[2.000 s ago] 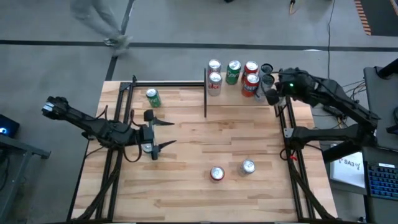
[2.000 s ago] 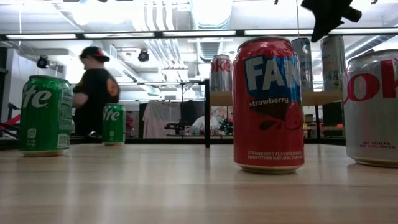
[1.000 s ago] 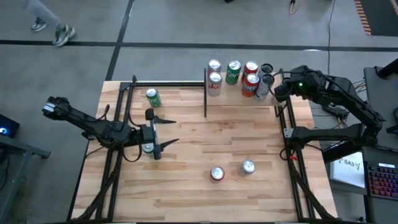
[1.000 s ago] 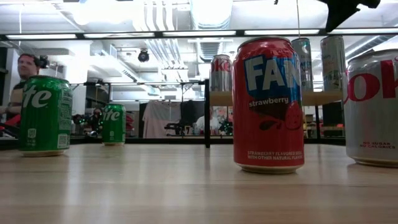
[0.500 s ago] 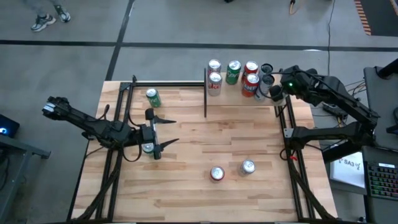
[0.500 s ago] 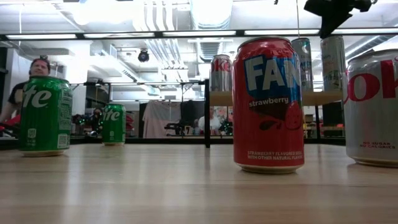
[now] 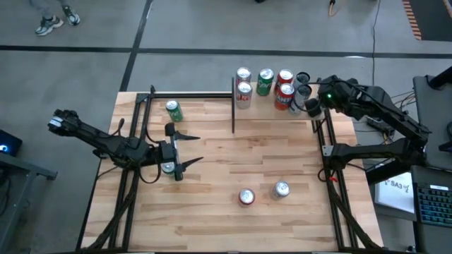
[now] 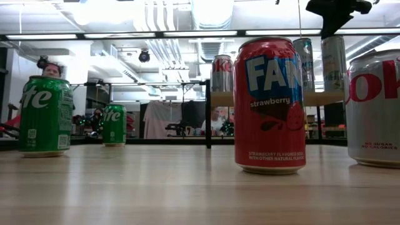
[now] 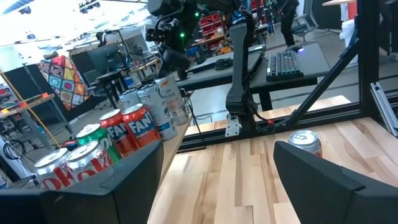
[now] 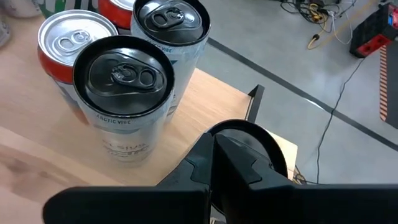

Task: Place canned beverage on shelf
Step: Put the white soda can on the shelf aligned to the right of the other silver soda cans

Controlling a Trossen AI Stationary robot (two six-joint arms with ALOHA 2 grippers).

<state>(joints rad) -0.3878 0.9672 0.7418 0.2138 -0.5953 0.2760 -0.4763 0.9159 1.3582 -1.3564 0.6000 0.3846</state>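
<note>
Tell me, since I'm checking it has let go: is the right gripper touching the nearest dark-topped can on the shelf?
Touching, or as good as. The right wrist view shows the right gripper shut, with its fingertips right at the rim of the nearest dark-topped can.

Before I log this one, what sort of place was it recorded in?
Most likely a robotics lab or workshop: bare ceiling ducts and strip lights overhead, a concrete floor around the butcher-block table, and a workbench with a keyboard behind it.

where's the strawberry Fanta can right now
In the high view the red strawberry can stands on the near middle of the table, right beside a silver can.
</note>
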